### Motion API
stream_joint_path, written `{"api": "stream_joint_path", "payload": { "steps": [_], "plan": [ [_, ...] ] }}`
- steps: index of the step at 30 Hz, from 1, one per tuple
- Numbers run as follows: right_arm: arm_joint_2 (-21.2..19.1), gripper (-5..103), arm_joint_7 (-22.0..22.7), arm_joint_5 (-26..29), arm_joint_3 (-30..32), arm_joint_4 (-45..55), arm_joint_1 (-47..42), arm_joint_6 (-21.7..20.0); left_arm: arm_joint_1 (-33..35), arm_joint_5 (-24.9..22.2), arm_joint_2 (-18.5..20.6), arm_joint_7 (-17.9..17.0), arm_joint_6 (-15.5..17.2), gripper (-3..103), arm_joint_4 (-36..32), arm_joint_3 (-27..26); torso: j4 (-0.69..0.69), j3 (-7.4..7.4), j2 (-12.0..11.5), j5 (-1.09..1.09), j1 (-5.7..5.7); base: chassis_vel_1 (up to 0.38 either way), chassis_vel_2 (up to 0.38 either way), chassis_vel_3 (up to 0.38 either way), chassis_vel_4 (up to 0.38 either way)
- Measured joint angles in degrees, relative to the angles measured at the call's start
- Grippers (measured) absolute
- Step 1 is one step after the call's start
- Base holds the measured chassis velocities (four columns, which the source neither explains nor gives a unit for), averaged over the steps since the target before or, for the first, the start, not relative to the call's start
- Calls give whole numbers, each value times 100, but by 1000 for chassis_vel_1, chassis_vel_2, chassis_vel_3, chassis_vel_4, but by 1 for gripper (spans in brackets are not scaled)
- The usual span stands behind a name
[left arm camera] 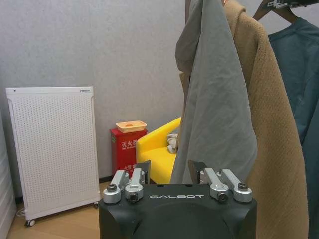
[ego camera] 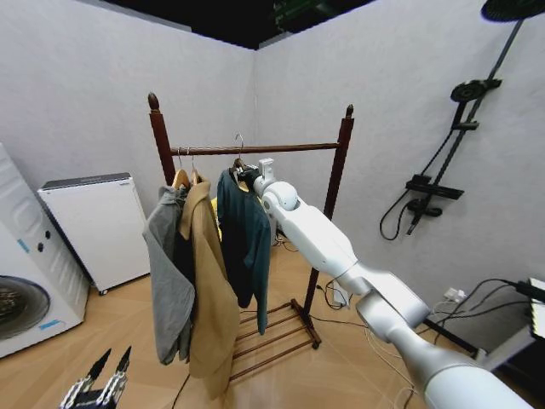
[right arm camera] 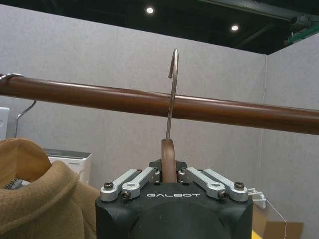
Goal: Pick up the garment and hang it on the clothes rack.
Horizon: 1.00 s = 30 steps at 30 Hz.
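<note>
We are clamping our right gripper (right arm camera: 169, 175) on the wooden hanger (right arm camera: 169, 160) of the garment (ego camera: 246, 234), which is hanging lengthwise down below the clothes rack (ego camera: 255, 149) bar, its hook (right arm camera: 172, 94) pointing up. Three garments are hanging there, counting the grey garment (ego camera: 169, 281) and tan coat (ego camera: 209, 290). Our left gripper (ego camera: 104, 375), fingers apart, is waiting low beside the rack. Both grippers are reading "GALBOT".

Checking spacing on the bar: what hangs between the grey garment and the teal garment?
The tan coat hangs between the grey garment and the garment, seen in the head view.
</note>
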Motion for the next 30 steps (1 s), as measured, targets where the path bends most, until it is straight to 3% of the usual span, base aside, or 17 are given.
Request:
{"api": "stream_joint_path", "payload": {
  "steps": [18,20,22,25,26,28,30],
  "plan": [
    [-100,7,-16,175,-361,163,30,-131,0,0,0,0,0,46,0,0,1,0,0,0,0,0,0,0,0],
    [-101,12,13,186,-375,171,30,-135,0,0,0,0,0,46,0,0,1,0,0,0,0,0,0,0,0],
    [-101,22,49,220,-388,163,29,-159,0,0,0,0,0,46,0,0,1,0,0,0,0,0,0,0,0],
    [-104,28,97,303,-388,162,27,-184,0,0,0,0,0,46,0,0,1,0,0,0,0,0,0,0,0],
    [-108,39,133,352,-388,176,10,-207,0,0,0,0,0,46,0,0,0,0,0,0,0,0,0,0,0],
    [-113,39,145,354,-388,195,-3,-209,0,0,0,0,0,46,0,0,1,0,0,0,0,0,0,0,0],
    [-148,49,208,368,-327,352,-68,-208,0,0,0,0,0,46,0,0,2,0,0,0,0,0,0,0,0]
  ]
}}
